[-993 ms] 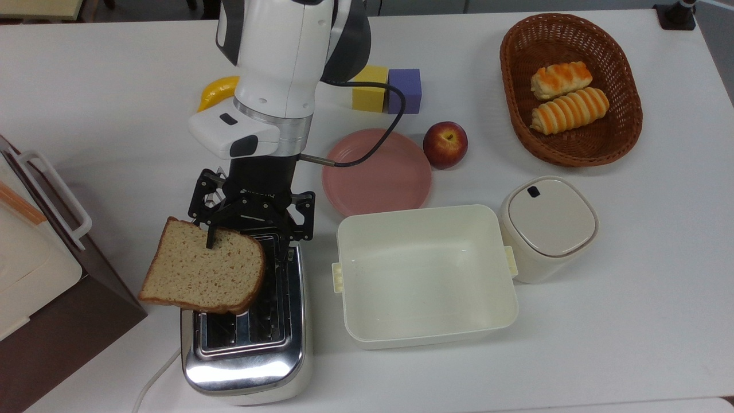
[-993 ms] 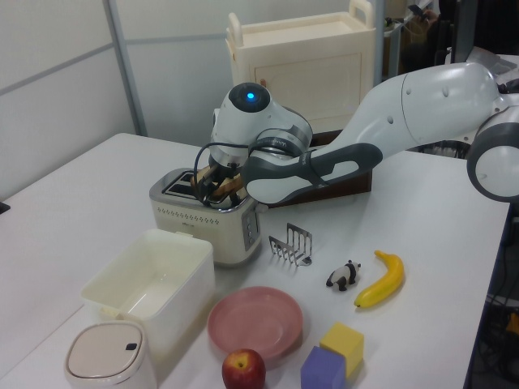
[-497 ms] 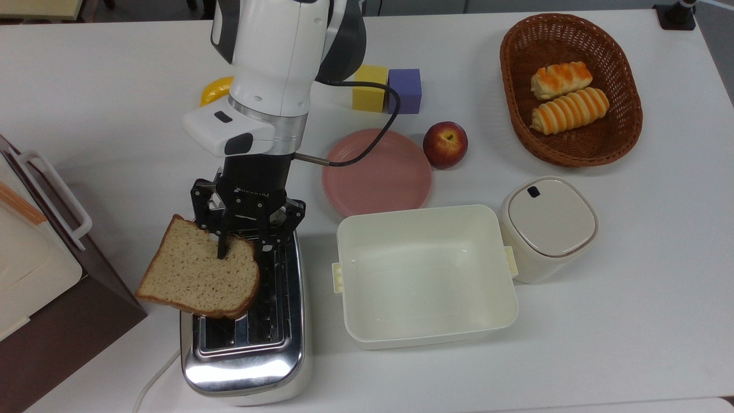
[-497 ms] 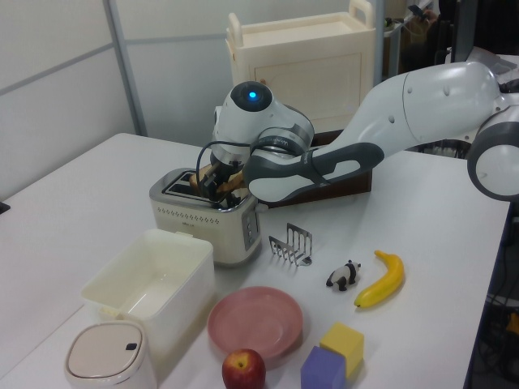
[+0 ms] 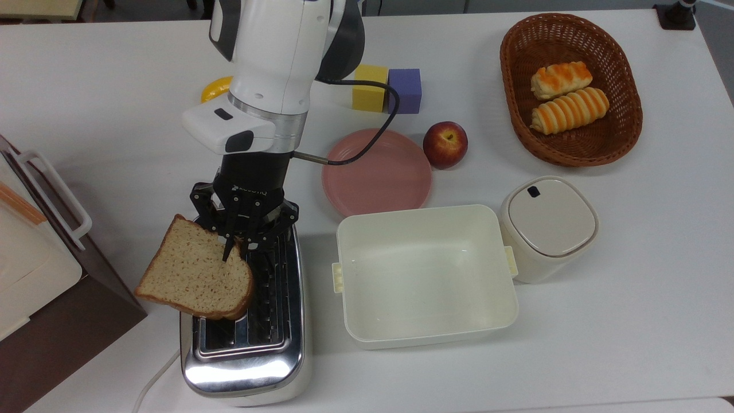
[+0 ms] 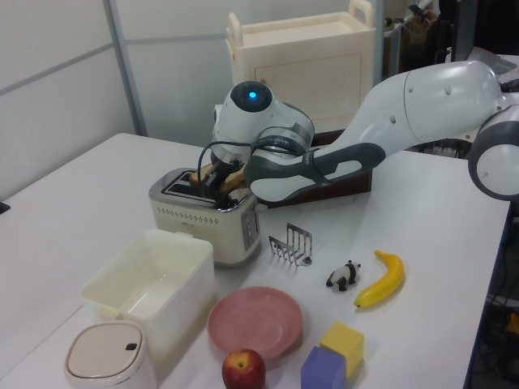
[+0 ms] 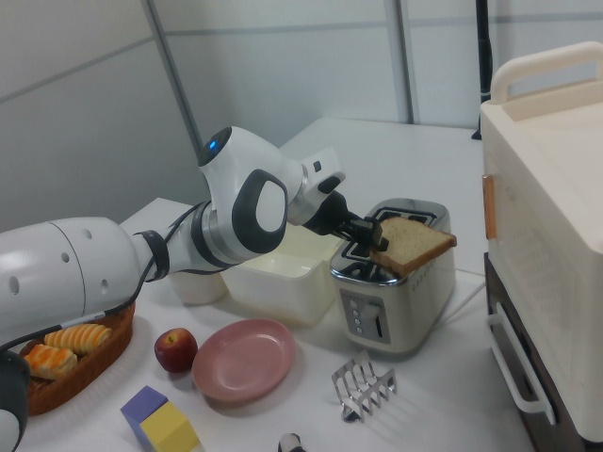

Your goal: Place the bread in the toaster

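End effector shifted; bread pinched flat above toaster

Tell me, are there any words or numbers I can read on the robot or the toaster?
End effector: white lettering on its black body, too blurred to read.
Toaster: no readable words or numbers.
Bread: no writing.
White lidded container: a dark mark on its lid, no letters readable.
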